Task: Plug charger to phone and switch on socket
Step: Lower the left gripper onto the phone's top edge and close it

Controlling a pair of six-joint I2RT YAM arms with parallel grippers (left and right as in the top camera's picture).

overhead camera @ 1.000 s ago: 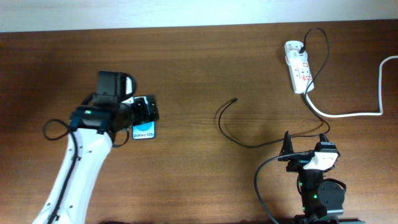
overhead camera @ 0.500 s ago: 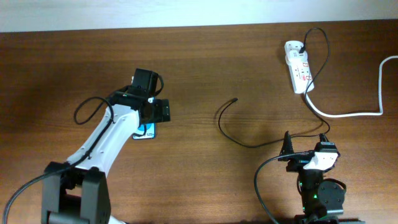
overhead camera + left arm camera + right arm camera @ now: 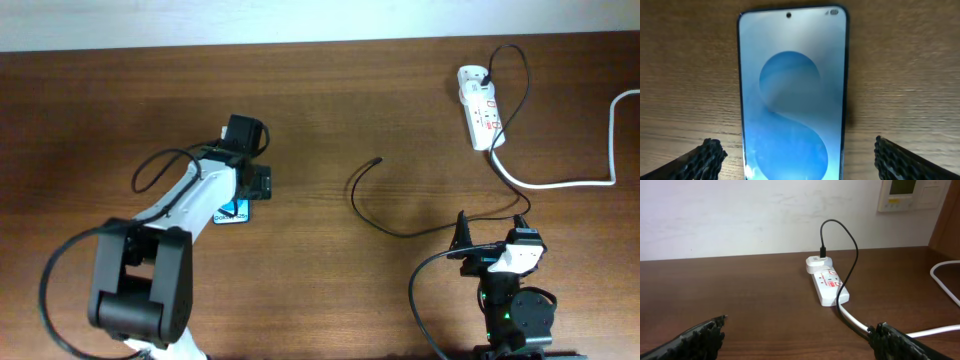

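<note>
The phone point(image 3: 792, 95) lies flat on the brown table with its blue screen up. In the overhead view only its lower end point(image 3: 232, 213) shows from under my left arm. My left gripper point(image 3: 800, 157) hangs open above it, one finger on each side of the screen and clear of its edges. The charger point(image 3: 358, 200) is a thin black cable; its free tip point(image 3: 378, 160) lies mid-table and its other end is plugged into the white socket point(image 3: 480, 118). My right gripper point(image 3: 490, 232) stands open and empty near the front edge, facing the socket point(image 3: 827, 285).
A thick white cord point(image 3: 560, 183) runs from the socket to the table's right edge, passing close to my right gripper's finger point(image 3: 890, 340). A pale wall stands behind the table's far edge, with a wall panel point(image 3: 900, 195) on it.
My left arm has swung round and its gripper has come down, settling over the phone. The right arm, the cable and the socket have not moved.
</note>
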